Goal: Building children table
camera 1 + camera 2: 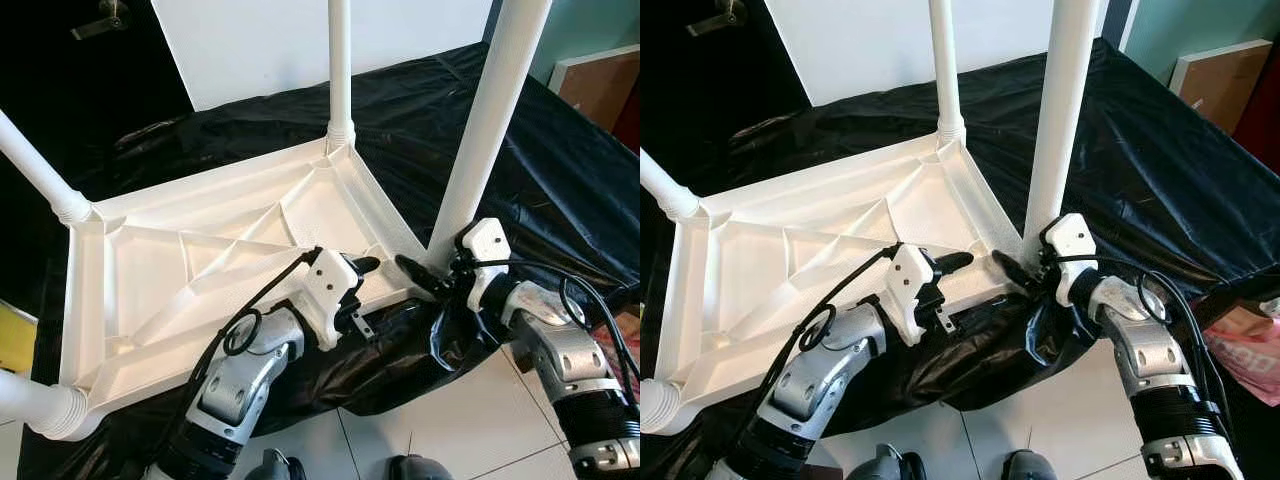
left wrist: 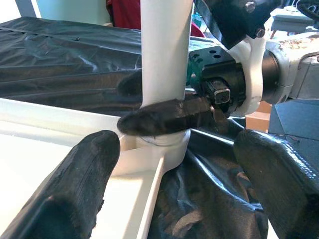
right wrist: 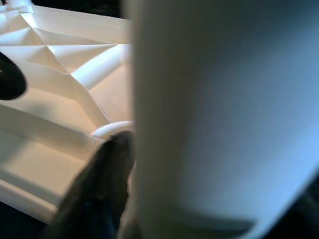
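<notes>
Lying upside down on a black plastic sheet (image 1: pixel 500 160), the white table top (image 1: pixel 230 260) carries no brand, label or lettering that I can read. From the left eye view its underside is ribbed, with raised strips running from the rim toward the middle, and a round white leg stands in each corner socket. The near right leg (image 1: pixel 490 120) rises tall and smooth; the far leg (image 1: pixel 340 65) is thinner in view, and two more poke out at the left edge. The right gripper (image 1: pixel 425 275) is at the foot of the near right leg, one black finger crossing in front of it. The left gripper (image 1: pixel 362 268) hangs just over the table's near rim, pointing toward that same corner.

The right eye view gives the same scene, with white tiled floor (image 1: pixel 1080 410) below the sheet's edge and something pink (image 1: pixel 1250 350) at the far right.

In the left wrist view, the left gripper's two fingers (image 2: pixel 75 189) are spread wide, holding nothing, and between them stands the leg in its socket with the right gripper's finger pressed across its base.

The right wrist view is blurred: the leg looms close, a black finger (image 3: pixel 99 184) lies against it, and the ribbed underside shows behind. The right fingers look clamped on the leg.
</notes>
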`<state>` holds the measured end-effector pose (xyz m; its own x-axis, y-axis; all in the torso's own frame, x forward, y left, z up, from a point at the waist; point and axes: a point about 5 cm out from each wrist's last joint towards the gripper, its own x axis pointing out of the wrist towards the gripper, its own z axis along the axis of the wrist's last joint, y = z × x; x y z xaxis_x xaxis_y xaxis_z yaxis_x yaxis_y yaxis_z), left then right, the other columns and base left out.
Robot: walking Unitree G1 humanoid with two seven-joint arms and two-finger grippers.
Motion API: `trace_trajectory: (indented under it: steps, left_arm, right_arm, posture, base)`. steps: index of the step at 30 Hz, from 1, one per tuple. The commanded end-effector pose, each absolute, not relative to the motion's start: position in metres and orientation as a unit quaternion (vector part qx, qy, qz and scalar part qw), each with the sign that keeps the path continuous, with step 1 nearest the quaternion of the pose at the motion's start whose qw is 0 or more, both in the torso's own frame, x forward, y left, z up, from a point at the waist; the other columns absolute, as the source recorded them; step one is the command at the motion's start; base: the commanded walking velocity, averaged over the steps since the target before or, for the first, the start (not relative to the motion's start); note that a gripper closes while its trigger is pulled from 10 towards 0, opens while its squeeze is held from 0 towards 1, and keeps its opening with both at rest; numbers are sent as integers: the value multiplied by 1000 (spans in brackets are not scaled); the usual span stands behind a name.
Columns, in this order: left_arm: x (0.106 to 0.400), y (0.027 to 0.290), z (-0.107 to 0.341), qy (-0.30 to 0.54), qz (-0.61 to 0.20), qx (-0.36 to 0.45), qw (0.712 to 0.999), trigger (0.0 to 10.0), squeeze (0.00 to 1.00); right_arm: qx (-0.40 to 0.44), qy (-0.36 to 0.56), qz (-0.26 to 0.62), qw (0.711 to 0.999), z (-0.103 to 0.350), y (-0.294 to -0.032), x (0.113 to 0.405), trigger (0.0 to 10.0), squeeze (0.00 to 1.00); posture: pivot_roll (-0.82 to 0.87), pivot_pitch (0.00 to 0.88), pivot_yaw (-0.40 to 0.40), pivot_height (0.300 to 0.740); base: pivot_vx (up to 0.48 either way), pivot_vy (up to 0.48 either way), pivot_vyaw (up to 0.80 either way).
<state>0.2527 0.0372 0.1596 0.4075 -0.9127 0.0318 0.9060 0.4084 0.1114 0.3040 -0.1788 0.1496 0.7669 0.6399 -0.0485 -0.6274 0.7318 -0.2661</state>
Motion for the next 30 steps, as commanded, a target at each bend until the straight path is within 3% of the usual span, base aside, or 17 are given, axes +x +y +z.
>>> trace_trajectory:
  steps: [1, 8, 9, 10, 11, 18, 27, 30]
  left_arm:
    - [254, 41, 161, -45, -526, 42, 848, 10000, 0]
    - [256, 42, 163, -47, -523, 44, 850, 10000, 0]
    - [256, 42, 163, -47, -523, 45, 850, 10000, 0]
    - [256, 42, 163, -47, -523, 45, 850, 10000, 0]
    - [257, 43, 163, -47, -523, 45, 850, 10000, 0]
    - [258, 44, 164, -49, -522, 47, 850, 10000, 0]
    - [257, 42, 163, -46, -531, 49, 845, 10000, 0]
    - [257, 42, 163, -46, -532, 49, 844, 10000, 0]
  right_arm:
    - [-138, -3, 358, 924, 140, -174, 302, 0, 0]
    - [-134, 6, 347, 928, 134, -180, 303, 0, 0]
    - [-132, 6, 343, 930, 134, -181, 303, 6980, 0]
    - [-132, 6, 343, 930, 134, -181, 303, 6980, 0]
    - [-127, 6, 337, 933, 133, -181, 302, 10000, 0]
    - [-106, 0, 294, 950, 129, -176, 300, 10000, 0]
    - [-55, 29, 151, 987, 115, -174, 296, 10000, 0]
    - [-52, 31, 139, 988, 114, -173, 295, 10000, 0]
  posture:
    - [-99, 121, 72, 740]
    - [-97, 112, 73, 740]
    - [-97, 112, 73, 740]
    - [-97, 112, 73, 740]
    - [-99, 111, 75, 740]
    - [-103, 110, 79, 740]
    - [-113, 113, 96, 740]
    - [-113, 113, 96, 740]
  base:
    - [0, 0, 0]
    - [0, 0, 0]
    - [0, 0, 0]
    - [0, 0, 0]
    - [0, 0, 0]
    - [0, 0, 0]
    - [0, 0, 0]
    - [0, 0, 0]
